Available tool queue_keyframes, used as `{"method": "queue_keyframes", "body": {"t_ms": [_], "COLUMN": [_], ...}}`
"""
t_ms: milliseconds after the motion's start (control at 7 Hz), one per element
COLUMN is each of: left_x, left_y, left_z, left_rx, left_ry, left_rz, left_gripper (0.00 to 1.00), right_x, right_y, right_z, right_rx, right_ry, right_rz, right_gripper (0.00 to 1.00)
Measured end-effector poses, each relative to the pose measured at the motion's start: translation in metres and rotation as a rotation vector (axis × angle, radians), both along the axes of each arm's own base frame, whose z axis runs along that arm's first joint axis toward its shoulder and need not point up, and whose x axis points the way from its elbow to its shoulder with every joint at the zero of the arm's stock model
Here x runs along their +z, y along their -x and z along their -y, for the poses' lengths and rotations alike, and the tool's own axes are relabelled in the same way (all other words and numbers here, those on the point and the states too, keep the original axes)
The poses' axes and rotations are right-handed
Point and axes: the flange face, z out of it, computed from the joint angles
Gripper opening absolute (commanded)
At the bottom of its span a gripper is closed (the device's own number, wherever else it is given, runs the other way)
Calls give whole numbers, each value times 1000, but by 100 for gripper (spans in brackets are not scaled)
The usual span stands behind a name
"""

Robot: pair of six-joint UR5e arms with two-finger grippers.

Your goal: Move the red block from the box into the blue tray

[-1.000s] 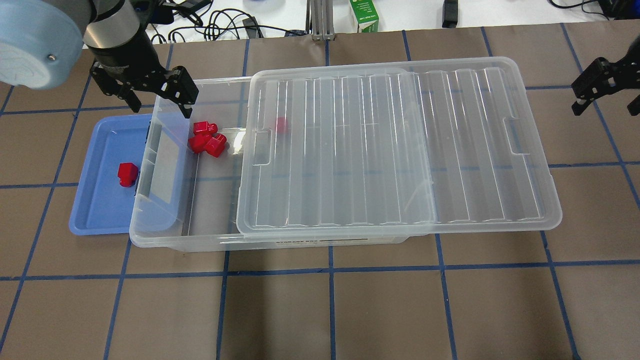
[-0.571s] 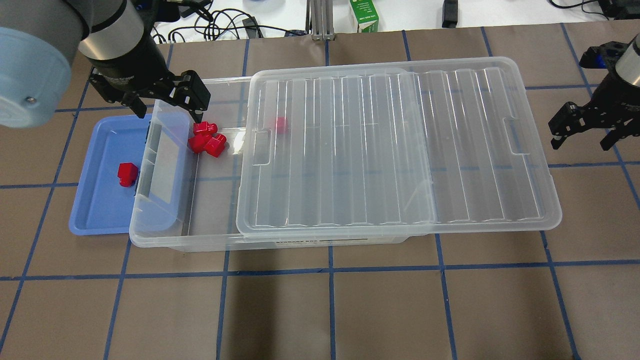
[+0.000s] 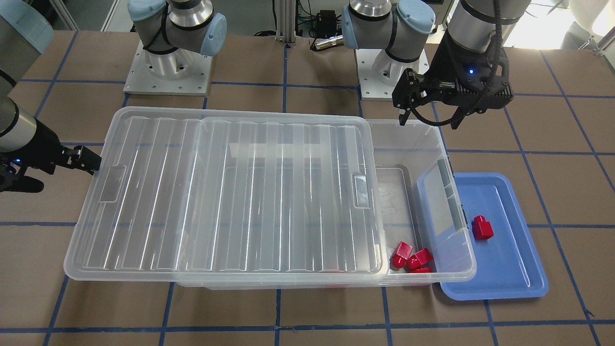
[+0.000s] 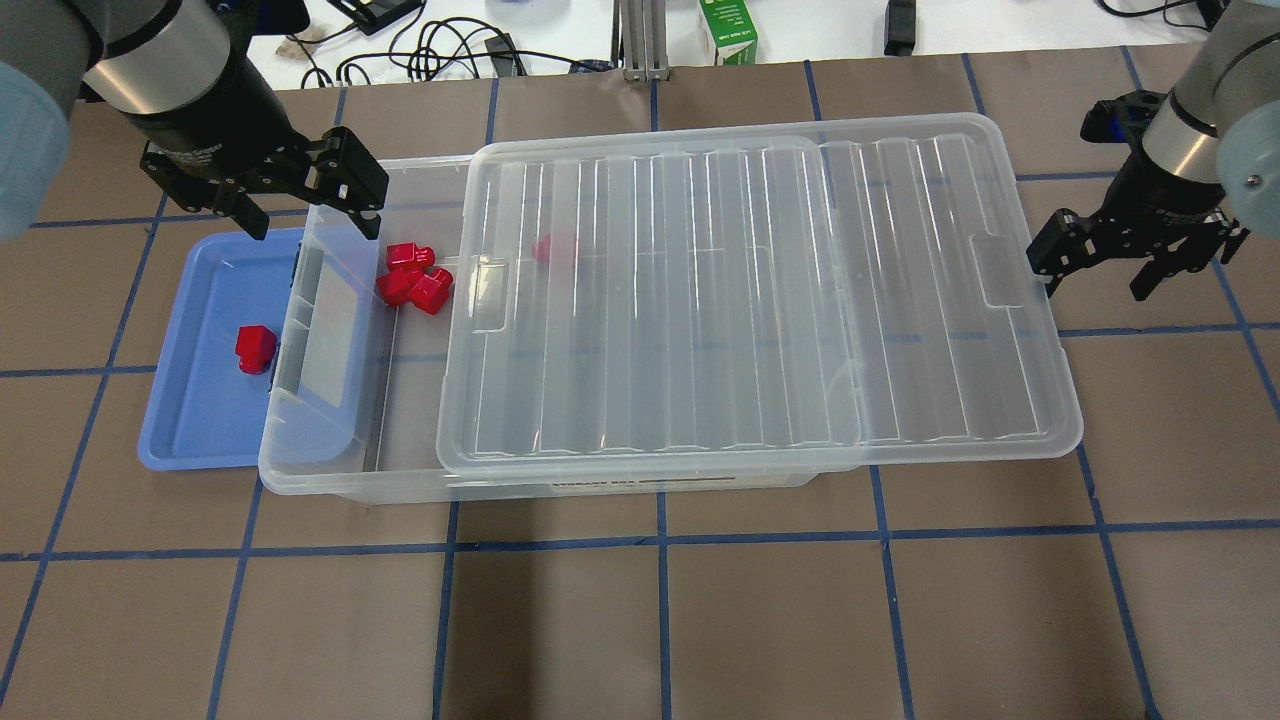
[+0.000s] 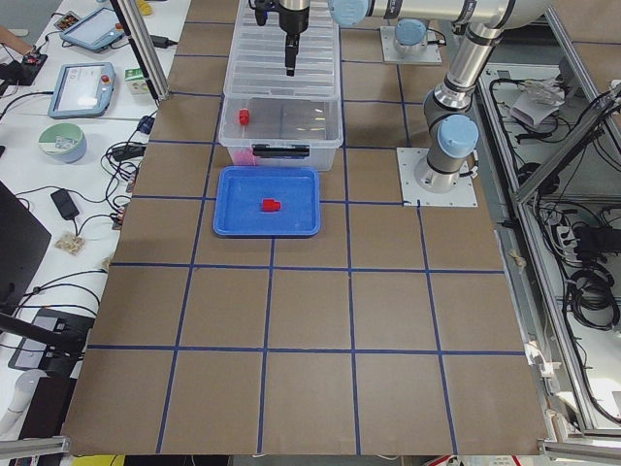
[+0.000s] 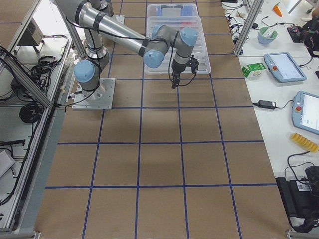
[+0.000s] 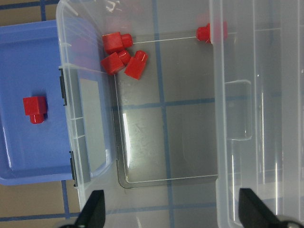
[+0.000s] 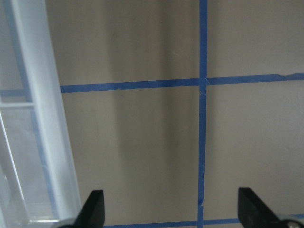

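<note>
Red block: lies in the blue tray, held by nothing.
Blue tray: on the tabletop, just beside the box.
Box: ribbed lid slid aside; three bunched red pieces in the uncovered end.
Left fingers: spread, empty, above that end.
Right fingers: spread, empty, beside the lid's other end.

The glossy red block lies in the blue tray beside the clear, ribbed-lidded box, on a brown table gridded with blue tape.
</note>
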Motion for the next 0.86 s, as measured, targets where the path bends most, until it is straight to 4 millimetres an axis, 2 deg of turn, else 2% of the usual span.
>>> {"method": "queue_keyframes", "body": {"t_ms": [286,857], "left_x": [2,2], "left_y": [1,3], "left_z": [-2,-3], "left_rx": [-1,-2], "left_ry": [3,4], "left_rz": [-3,-12], "left_gripper": [100,100], "right_x": [2,8], "right_y": [-28,-108], "right_z": [4,5], "right_rx": [-6,-8], "right_ry": [17,80], "right_rz": [-12,-36], "right_gripper": [98,100]}}
